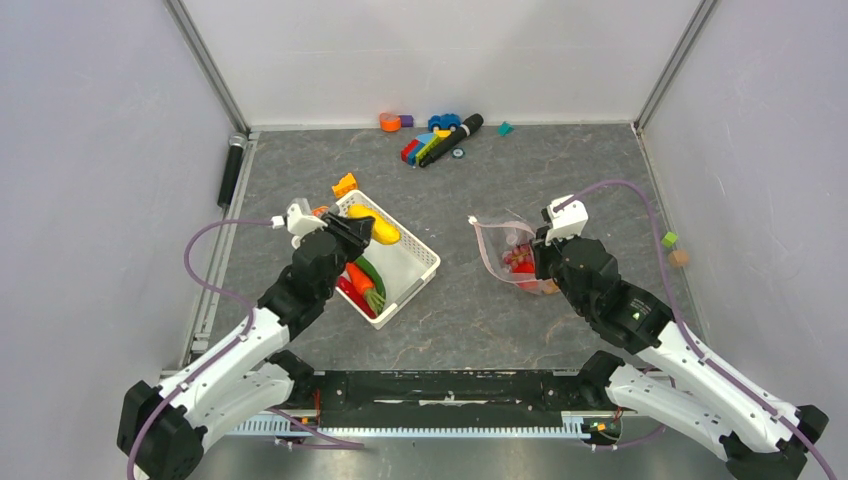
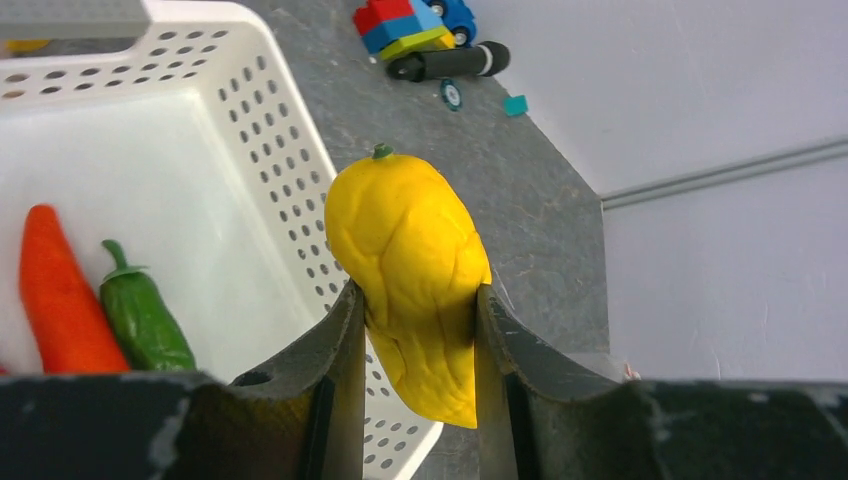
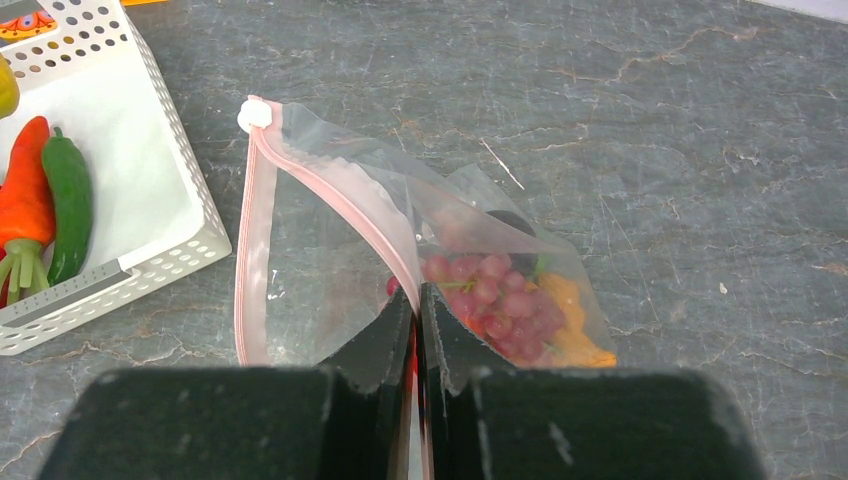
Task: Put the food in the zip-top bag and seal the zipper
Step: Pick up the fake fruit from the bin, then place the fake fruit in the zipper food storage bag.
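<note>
While your right gripper (image 3: pixel 417 300) pinches the pink zipper (image 3: pixel 244 250) of the zip-top bag (image 3: pixel 310 270), open on the table (image 3: pixel 650 120), your left gripper (image 2: pixel 417 305) clamps the yellow mango (image 2: pixel 405 240) above the basket (image 2: pixel 250 160). Grapes (image 3: pixel 490 295) are bagged; the chilli (image 3: pixel 68 205) and perhaps two more wait; sealing undone.

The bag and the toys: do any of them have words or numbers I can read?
No readable text anywhere.
The zip-top bag shows no lettering, nor do the white basket and the yellow mango.
The toy blocks are too small to tell.
</note>
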